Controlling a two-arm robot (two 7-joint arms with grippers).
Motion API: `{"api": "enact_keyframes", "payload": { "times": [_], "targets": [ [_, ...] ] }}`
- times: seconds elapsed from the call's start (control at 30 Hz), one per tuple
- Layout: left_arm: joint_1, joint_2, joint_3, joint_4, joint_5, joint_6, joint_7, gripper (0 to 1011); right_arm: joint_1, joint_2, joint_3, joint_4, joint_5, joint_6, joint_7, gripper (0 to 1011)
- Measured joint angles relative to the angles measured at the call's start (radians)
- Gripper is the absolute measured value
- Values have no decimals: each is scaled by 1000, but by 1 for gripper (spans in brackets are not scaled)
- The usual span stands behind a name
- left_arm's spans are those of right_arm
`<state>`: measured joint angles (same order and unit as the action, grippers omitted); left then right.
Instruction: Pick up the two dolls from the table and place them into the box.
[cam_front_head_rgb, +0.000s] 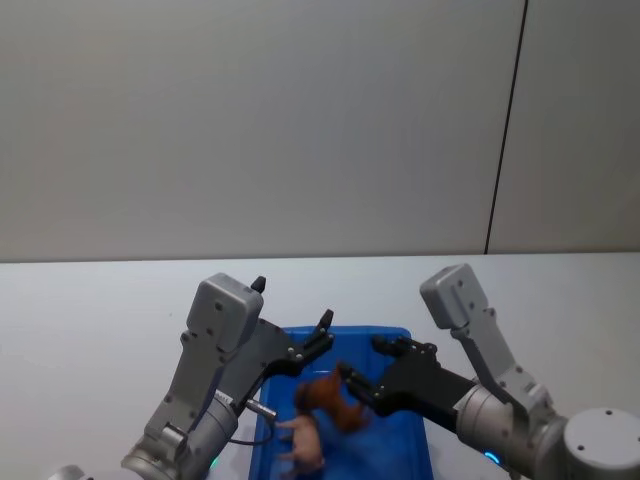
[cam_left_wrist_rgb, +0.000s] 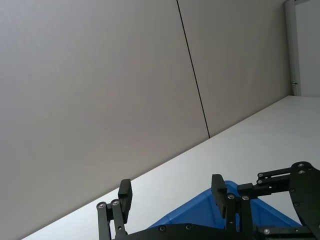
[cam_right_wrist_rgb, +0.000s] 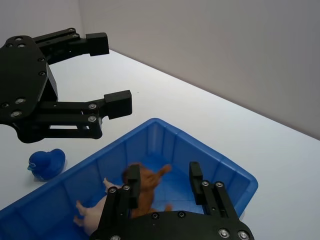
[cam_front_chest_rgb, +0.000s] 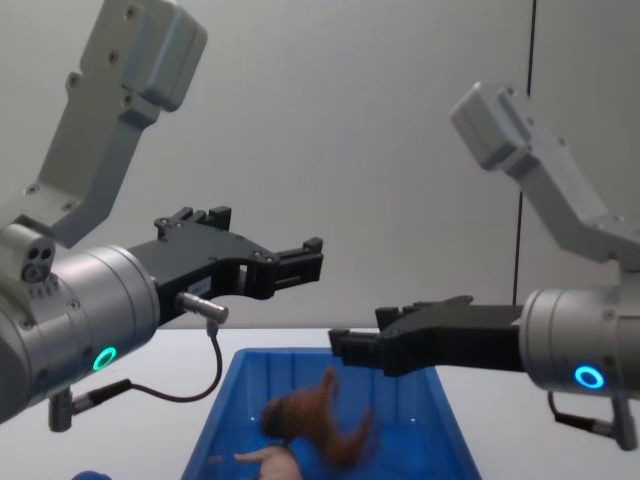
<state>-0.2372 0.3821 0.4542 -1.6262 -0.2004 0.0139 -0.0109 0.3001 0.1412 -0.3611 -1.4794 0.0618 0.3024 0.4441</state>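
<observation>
- the box (cam_front_head_rgb: 355, 332), a bright blue bin, sits at the near middle of the white table (cam_front_head_rgb: 90, 310). bare tabletop lies open to its left, right and far side, up to the grey wall.
- both dolls are inside its walls. the pink pig (cam_front_head_rgb: 303, 440) lies toward the near left, and the reddish-brown lion (cam_front_head_rgb: 335, 400), blurred, is just beyond it.
- the right gripper (cam_front_head_rgb: 366, 362) hangs over the middle of the box, jaws spread and released. the lion is just under them and not pinched; whether it brushes a finger, i cannot tell.
- the left gripper (cam_front_head_rgb: 290, 305) hovers above the box's far left rim, jaws wide apart and holding nothing.
- the right wrist view looks down between its fingers at the lion and pig. it also shows a small blue duck-like toy (cam_right_wrist_rgb: 46, 164) on the table just outside the box's left wall.
- the chest view, from the side, shows the left gripper well above the rim and the right one lower.
- the left wrist view looks past its own spread fingers at one corner of the box.
</observation>
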Motion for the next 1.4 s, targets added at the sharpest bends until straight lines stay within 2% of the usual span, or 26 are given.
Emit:
{"api": "enact_keyframes", "payload": {
  "times": [0.07, 0.2, 0.27, 0.5, 0.93, 1.27, 1.4],
  "targets": [
    [0, 0, 0, 0, 0, 0, 0, 1002, 5, -3, -1, 8, -1, 3, 3, 597],
    [0, 0, 0, 0, 0, 0, 0, 1001, 12, -5, 0, 26, 0, 9, 4, 759],
    [0, 0, 0, 0, 0, 0, 0, 1001, 12, -3, 3, 28, 3, 9, 1, 792],
    [0, 0, 0, 0, 0, 0, 0, 1001, -10, 30, 30, 15, 30, -3, -18, 994],
    [0, 0, 0, 0, 0, 0, 0, 1001, -109, 134, 105, -57, 119, -64, -74, 1001],
    [11, 11, -5, -10, 4, 11, 12, 1001, -145, 168, 129, -82, 151, -86, -93, 1001],
    [33, 31, -14, -31, 2, 30, 41, 1001, -155, 178, 136, -89, 160, -92, -99, 1001]
  ]
}}
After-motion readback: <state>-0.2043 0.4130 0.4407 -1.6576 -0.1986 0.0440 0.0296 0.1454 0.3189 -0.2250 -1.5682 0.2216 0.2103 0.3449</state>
